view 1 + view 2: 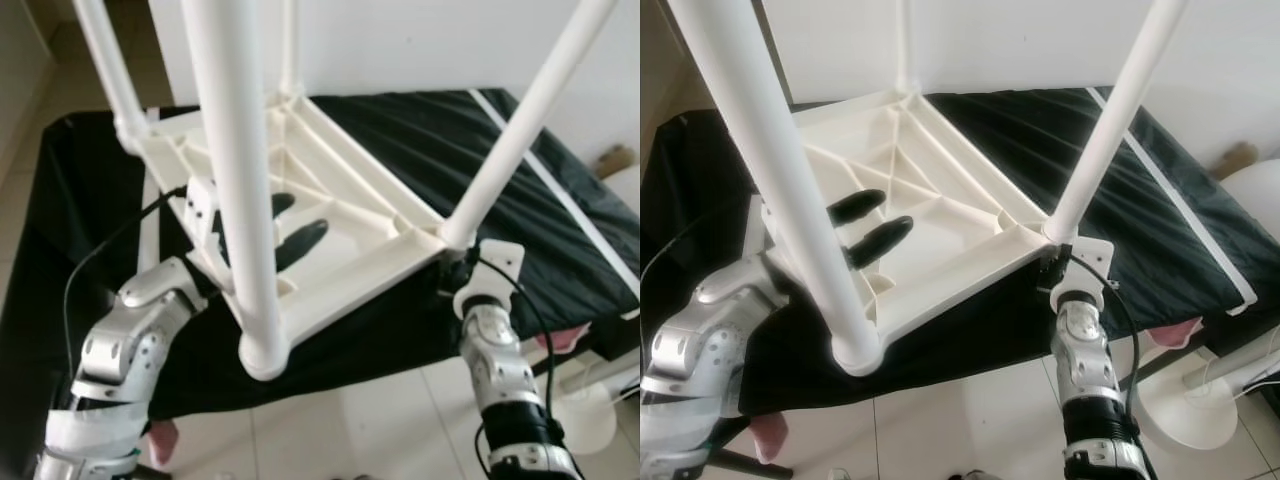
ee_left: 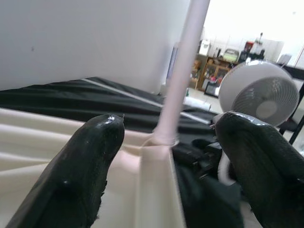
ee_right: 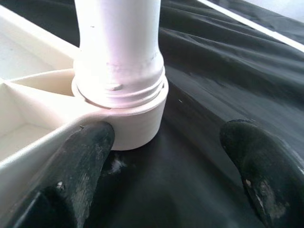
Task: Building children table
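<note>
We see the children's table [image 1: 330, 225] lying upside down on a black-covered bench [image 1: 520, 170], its ribbed white underside facing up and its white legs [image 1: 235, 180] rising toward us, one from each corner.

Our left hand [image 1: 870, 225] reaches in over the near left edge of the tabletop, its two black fingers [image 2: 78, 173] spread apart over the ribbed underside, holding nothing. In the left wrist view they point across the panel toward the far corner leg [image 2: 183, 71], and a white fan [image 2: 259, 92] stands beyond the bench.

Our right hand [image 3: 175, 161] sits at the near right corner, just below and outside the corner socket [image 3: 137, 126] where the right leg [image 1: 1110, 120] enters. Its fingers [image 3: 80, 166] are open wide; one lies against the socket's rim or just beside it, the other well off over the black cloth. It grips nothing.

The relation that matters, we judge, is this: the right leg's long axis runs upward from the socket, and the socket lies directly ahead of the right hand, between its fingers but nearer the one. Threads show just above the collar, so the leg may not be fully seated. The right hand is clearly the nearer to that joint.
</note>
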